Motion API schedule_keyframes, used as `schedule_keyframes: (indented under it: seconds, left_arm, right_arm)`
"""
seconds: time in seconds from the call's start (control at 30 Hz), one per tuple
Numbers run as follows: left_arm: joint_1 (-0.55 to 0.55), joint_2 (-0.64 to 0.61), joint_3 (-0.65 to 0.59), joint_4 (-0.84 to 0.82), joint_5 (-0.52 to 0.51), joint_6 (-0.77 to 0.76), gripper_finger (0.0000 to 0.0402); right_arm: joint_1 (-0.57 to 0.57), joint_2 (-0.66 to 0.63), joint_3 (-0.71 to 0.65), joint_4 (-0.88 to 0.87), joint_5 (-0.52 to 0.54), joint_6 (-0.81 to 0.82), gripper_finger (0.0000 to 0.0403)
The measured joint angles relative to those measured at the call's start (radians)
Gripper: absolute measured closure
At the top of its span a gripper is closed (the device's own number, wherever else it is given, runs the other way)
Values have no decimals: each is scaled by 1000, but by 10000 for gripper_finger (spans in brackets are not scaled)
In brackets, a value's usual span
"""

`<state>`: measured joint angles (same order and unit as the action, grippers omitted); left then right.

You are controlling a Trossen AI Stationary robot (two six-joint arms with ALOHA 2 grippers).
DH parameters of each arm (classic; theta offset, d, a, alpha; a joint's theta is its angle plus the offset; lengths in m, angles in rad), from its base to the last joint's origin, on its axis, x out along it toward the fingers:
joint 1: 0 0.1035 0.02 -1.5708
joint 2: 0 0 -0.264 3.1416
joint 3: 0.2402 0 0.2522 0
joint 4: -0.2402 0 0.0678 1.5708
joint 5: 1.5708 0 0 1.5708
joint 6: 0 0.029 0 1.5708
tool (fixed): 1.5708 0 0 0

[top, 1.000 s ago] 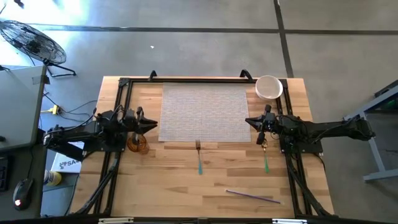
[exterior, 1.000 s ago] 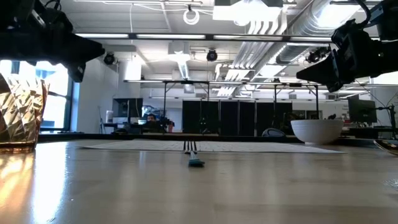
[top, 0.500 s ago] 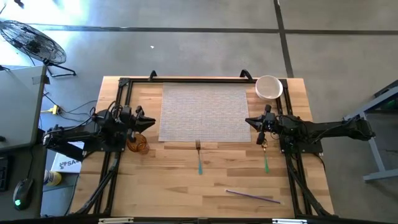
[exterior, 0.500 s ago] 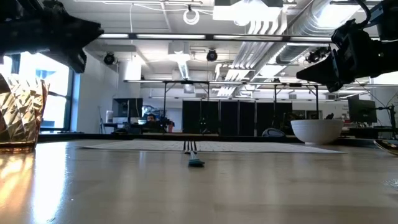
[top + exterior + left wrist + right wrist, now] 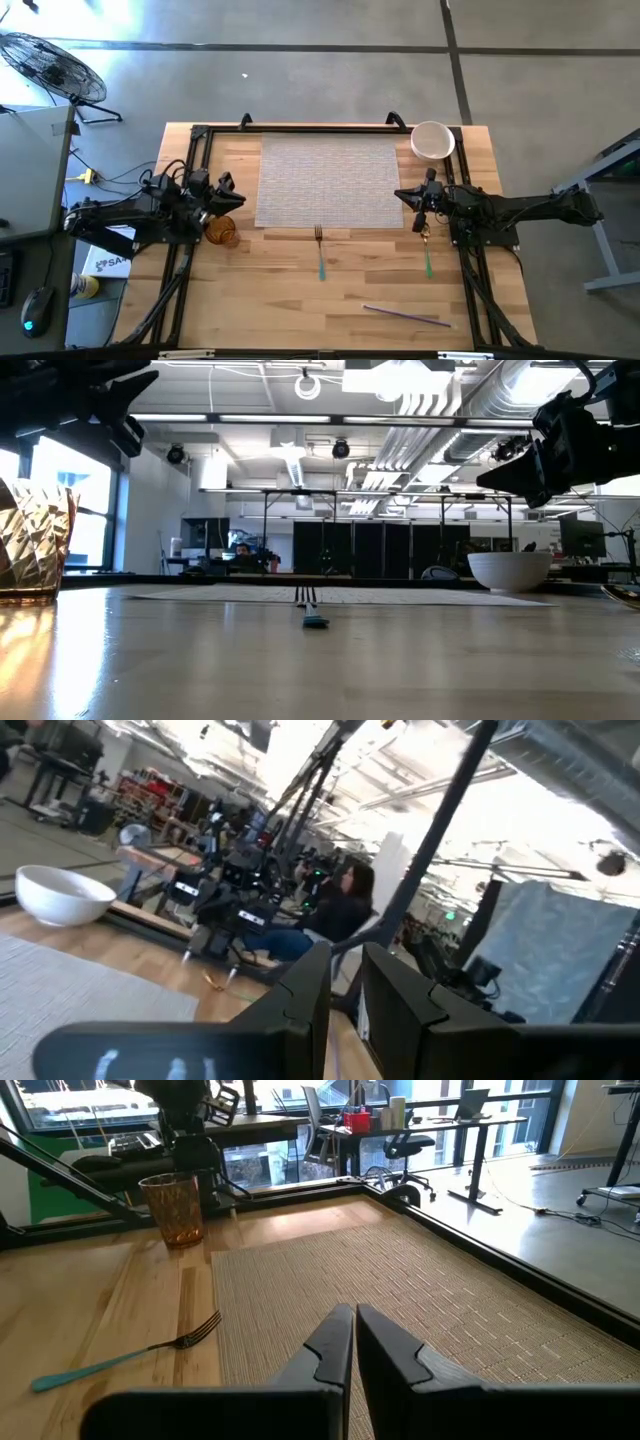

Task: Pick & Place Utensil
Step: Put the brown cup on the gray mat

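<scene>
A fork with a teal handle (image 5: 320,252) lies flat on the wood, its tines just off the near edge of the woven placemat (image 5: 330,180); it also shows in the low view (image 5: 313,612) and the right wrist view (image 5: 130,1355). A second teal-handled utensil with a gold head (image 5: 427,255) lies near the right arm. My right gripper (image 5: 402,195) hovers shut over the placemat's right edge (image 5: 355,1315). My left gripper (image 5: 238,198) is slightly open and raised above the amber glass (image 5: 222,233), tipped upward toward the room (image 5: 345,955).
A white bowl (image 5: 433,140) stands at the far right corner. The amber glass (image 5: 35,540) stands upright on the left of the table. A thin purple stick (image 5: 405,315) lies near the near edge. A black frame rail (image 5: 300,129) borders the work area. A person sits beyond the table (image 5: 335,910).
My left gripper has risen and drawn back a little toward the table's left edge, away from the placemat, tipping upward. The right arm and all objects have kept still.
</scene>
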<state>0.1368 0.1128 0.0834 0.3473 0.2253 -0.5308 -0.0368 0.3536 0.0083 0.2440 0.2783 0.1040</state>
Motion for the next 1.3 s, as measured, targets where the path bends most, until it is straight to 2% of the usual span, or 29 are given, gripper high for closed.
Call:
schedule_keyframes:
  seconds: [0.27,0.4,0.53,0.63,0.77,1.07,1.17,1.3]
  left_arm:
    - [-8,92,2,62,-11,-24,342]
    - [-72,135,21,95,-15,-3,342]
    - [-167,184,73,64,-64,55,342]
    - [-246,226,106,-13,-163,97,342]
    - [-356,295,142,-88,-362,104,342]
    - [-639,514,295,-111,-561,163,342]
    - [-739,597,375,-198,-676,172,342]
    - [-849,697,501,-401,-844,123,342]
  right_arm:
    - [0,0,0,0,0,0,391]
    - [0,0,0,0,0,0,391]
    - [0,0,0,0,0,0,391]
    - [0,0,0,0,0,0,391]
    - [0,0,0,0,0,0,391]
    - [0,0,0,0,0,0,391]
    - [0,0,0,0,0,0,391]
    - [0,0,0,0,0,0,391]
